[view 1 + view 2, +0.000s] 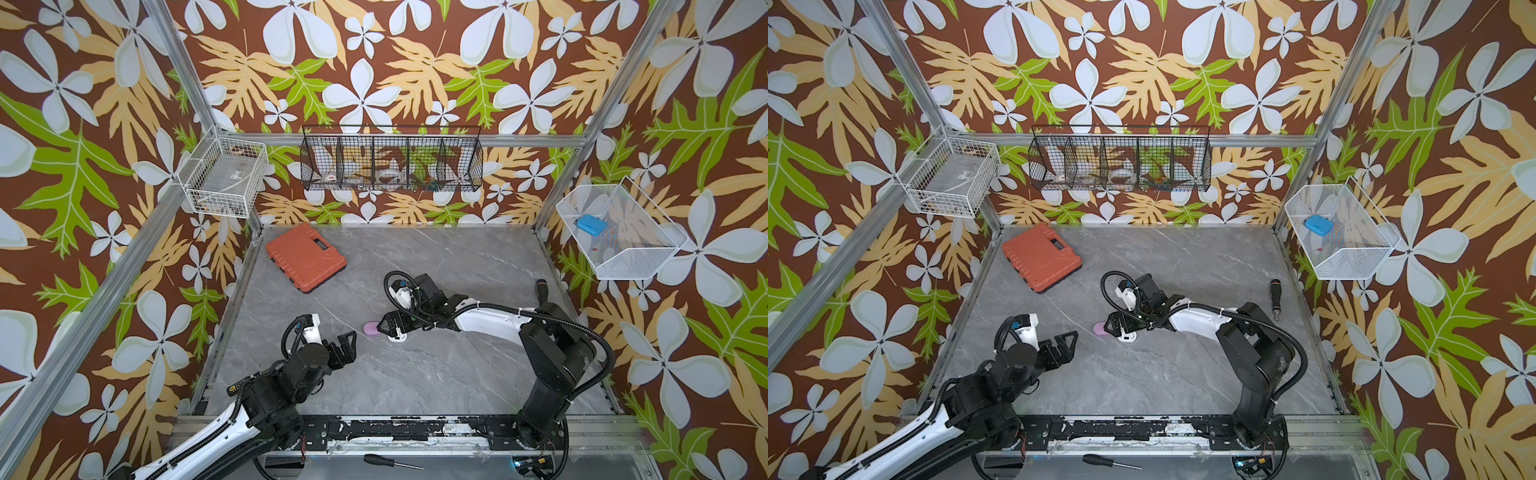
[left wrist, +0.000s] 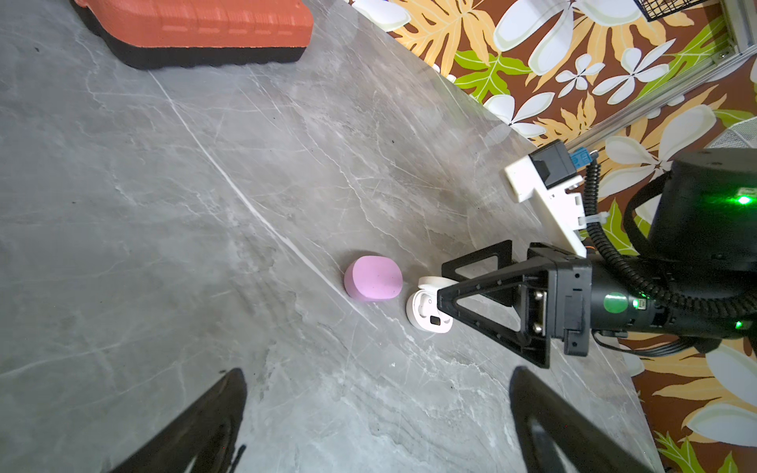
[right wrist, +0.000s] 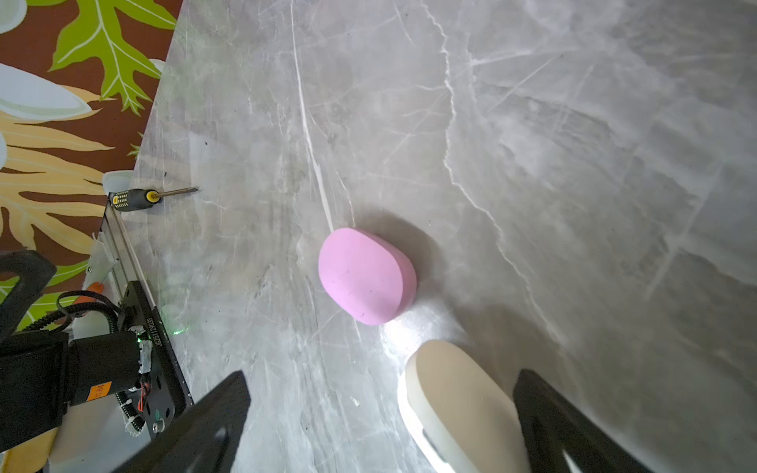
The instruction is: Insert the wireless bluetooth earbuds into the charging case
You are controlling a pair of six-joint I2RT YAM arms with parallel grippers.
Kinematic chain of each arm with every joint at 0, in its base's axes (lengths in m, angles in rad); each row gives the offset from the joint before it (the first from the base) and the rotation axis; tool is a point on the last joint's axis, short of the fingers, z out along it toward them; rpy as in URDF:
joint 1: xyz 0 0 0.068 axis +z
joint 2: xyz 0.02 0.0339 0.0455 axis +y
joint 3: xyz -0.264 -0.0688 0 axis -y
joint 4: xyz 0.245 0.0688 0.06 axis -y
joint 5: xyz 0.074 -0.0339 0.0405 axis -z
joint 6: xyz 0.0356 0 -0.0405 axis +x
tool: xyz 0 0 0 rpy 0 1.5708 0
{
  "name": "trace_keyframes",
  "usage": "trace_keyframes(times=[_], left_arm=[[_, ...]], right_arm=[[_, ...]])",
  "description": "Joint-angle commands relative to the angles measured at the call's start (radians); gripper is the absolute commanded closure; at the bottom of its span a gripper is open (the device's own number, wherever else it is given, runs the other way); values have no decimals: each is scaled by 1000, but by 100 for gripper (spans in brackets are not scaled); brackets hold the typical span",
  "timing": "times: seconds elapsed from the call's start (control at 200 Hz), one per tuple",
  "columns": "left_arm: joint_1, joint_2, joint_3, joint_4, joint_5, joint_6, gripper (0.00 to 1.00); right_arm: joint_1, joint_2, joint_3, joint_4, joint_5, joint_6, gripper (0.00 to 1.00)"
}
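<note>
White charging case (image 2: 420, 313) is sitting just under the wide-open right pincer (image 2: 441, 282), right of frame centre, while the open left pincer (image 2: 377, 372) is hovering farther off.

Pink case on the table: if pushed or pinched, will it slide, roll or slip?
Likely slides rather than rolls: the pink case lies flat on the smooth table. Its rounded sides may slip from a pinch. It looks rigid and probably light; a push could knock the white case beside it.
</note>
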Motion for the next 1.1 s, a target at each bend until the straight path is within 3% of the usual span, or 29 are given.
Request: trace_keyframes(times=[0.0,0.5,0.881,1.096], left_arm=[[-1,-2,0,20,4,7,0],[0,-3,-2,22,5,8,0],[-1,14,-15,74,-49,47,0],[-1,37,7,150,-223,265,0]], right_arm=[[9,-7,4,0,11,-14,0],[50,-79,-13,-24,51,-9,0],[66,-495,-61,-144,236,-52,0],[65,-769,-188,-147,445,-102,0]])
